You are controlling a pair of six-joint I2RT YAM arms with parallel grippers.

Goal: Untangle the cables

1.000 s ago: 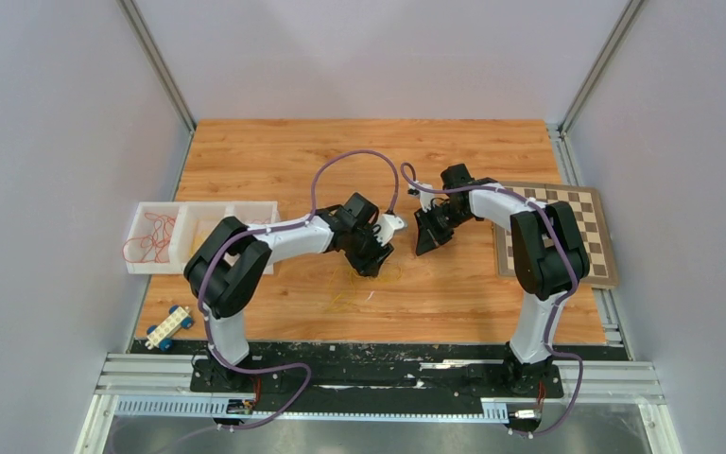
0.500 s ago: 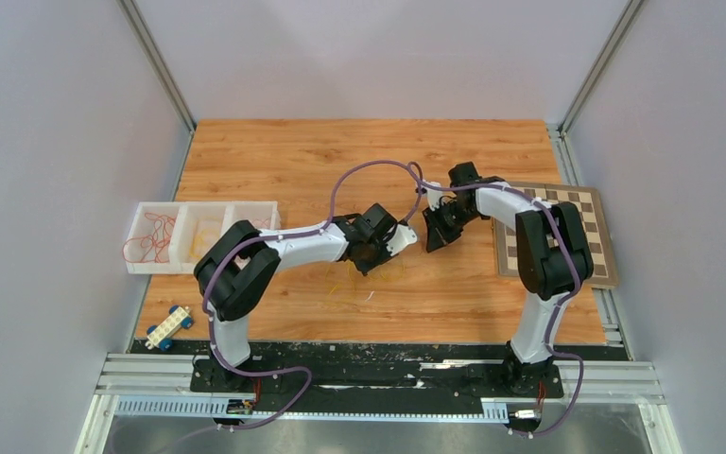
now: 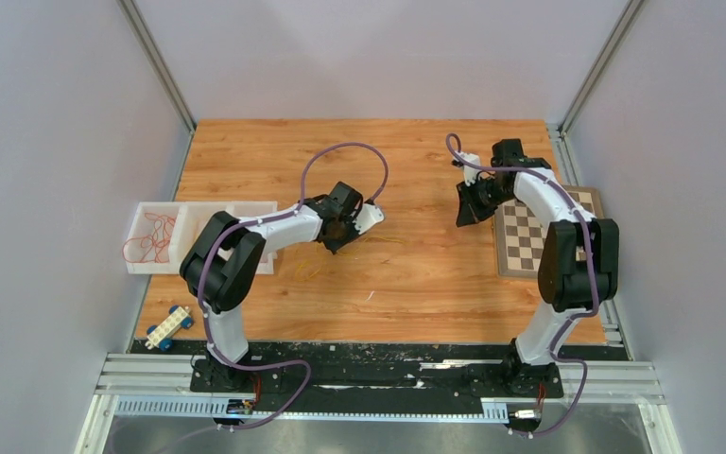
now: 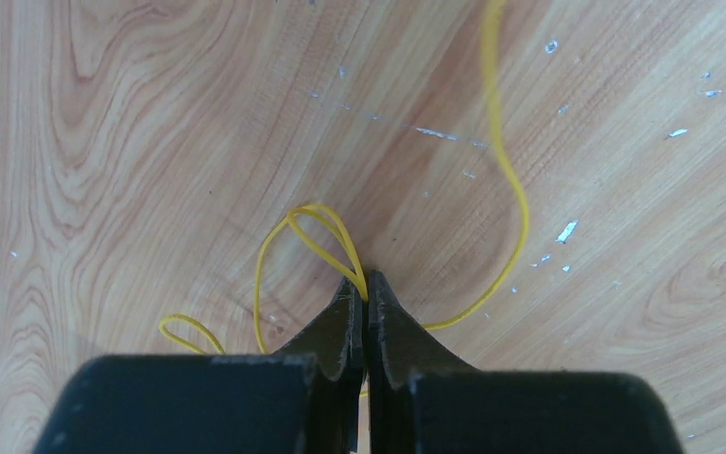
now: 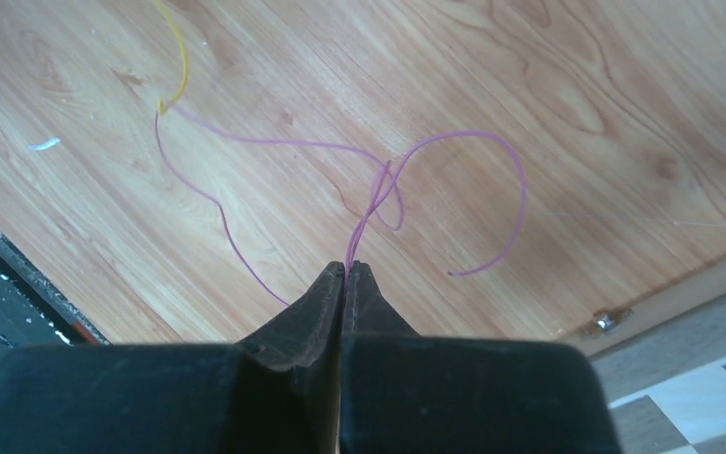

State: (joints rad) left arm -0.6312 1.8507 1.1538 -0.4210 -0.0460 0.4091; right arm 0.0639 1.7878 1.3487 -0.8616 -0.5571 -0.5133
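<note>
My left gripper [image 4: 367, 288] is shut on a thin yellow cable [image 4: 520, 199]; its loops hang from the fingertips over the wood. In the top view this gripper [image 3: 338, 238] is left of the table's middle, and yellow strands [image 3: 304, 268] trail below it. My right gripper [image 5: 348, 269] is shut on a thin pink cable [image 5: 454, 137] that curls out ahead; the cable's far end meets a yellow cable end [image 5: 181, 57]. In the top view the right gripper [image 3: 467, 210] is by the chessboard's left edge. Red cables [image 3: 151, 236] lie in the white tray.
A white three-compartment tray [image 3: 184, 219] sits at the table's left edge. A chessboard [image 3: 567, 236] lies at the right edge. A small toy car with blue wheels [image 3: 168, 327] sits at the front left. Grey walls enclose the table.
Both grippers have pulled apart: the left one moved left and back with the yellow cable, the right one moved right and back toward the chessboard with the pink cable.
</note>
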